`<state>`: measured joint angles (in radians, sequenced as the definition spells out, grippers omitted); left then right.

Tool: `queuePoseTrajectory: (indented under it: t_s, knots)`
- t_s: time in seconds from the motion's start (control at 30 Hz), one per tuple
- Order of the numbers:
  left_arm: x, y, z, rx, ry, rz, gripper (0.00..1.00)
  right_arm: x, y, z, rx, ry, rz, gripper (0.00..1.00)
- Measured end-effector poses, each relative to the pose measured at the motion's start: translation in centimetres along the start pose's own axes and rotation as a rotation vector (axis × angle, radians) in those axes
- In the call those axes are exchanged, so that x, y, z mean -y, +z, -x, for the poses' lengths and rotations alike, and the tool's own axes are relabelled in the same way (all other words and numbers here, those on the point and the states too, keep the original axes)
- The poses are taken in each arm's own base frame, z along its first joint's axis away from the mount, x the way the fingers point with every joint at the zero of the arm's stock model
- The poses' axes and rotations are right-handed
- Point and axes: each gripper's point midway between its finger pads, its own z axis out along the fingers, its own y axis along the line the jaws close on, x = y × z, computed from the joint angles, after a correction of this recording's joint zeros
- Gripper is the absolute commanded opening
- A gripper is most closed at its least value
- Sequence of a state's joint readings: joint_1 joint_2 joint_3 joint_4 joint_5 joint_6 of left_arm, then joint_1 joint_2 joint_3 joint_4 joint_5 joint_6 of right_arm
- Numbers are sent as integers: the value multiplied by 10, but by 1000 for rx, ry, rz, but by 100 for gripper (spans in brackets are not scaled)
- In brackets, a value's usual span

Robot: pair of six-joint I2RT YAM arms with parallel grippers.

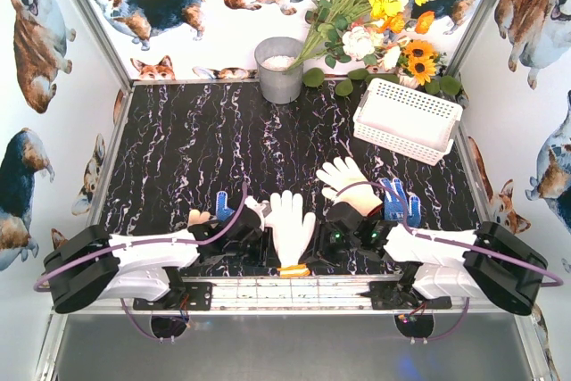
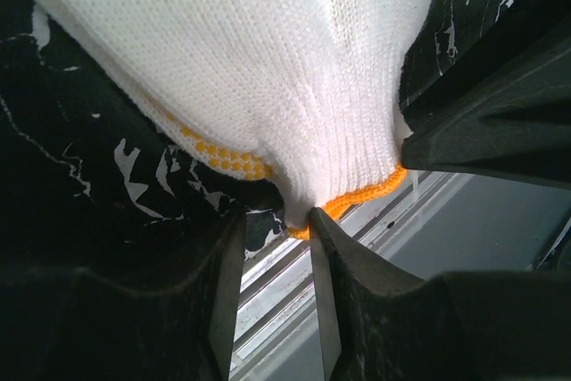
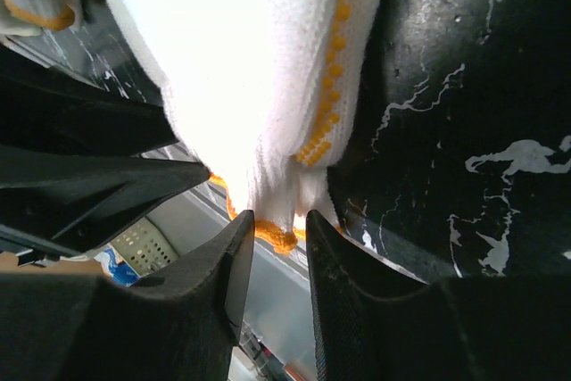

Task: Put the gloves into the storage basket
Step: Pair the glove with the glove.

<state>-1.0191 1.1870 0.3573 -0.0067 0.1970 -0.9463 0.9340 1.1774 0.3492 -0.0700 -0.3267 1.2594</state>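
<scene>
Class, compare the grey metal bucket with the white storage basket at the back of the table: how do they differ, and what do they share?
The grey metal bucket is round with solid walls; the white storage basket is rectangular with slotted lattice sides. The bucket is tall and narrow, the basket low and wide. The bucket stands back centre, the basket back right. Both are open-topped, beside the flowers.

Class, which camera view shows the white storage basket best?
The top external view: the whole storage basket shows there, at the table's far right. Both wrist views are filled by close-up gloves, and neither clearly shows the basket.
</scene>
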Motion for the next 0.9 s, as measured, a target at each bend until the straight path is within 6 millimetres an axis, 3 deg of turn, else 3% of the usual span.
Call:
queuePoseTrajectory:
  t_s: [0.27,0.43,0.9]
  knots:
    - [4,4,0,-23,3,-10,5,6,9,-4,-37,16,-22,17]
    - [6,2,1,-19,3,-14,0,6,9,-4,-40,11,-21,5]
    - [20,-8,9,-5,1,-27,0,3,-2,-6,-39,-7,-33,1]
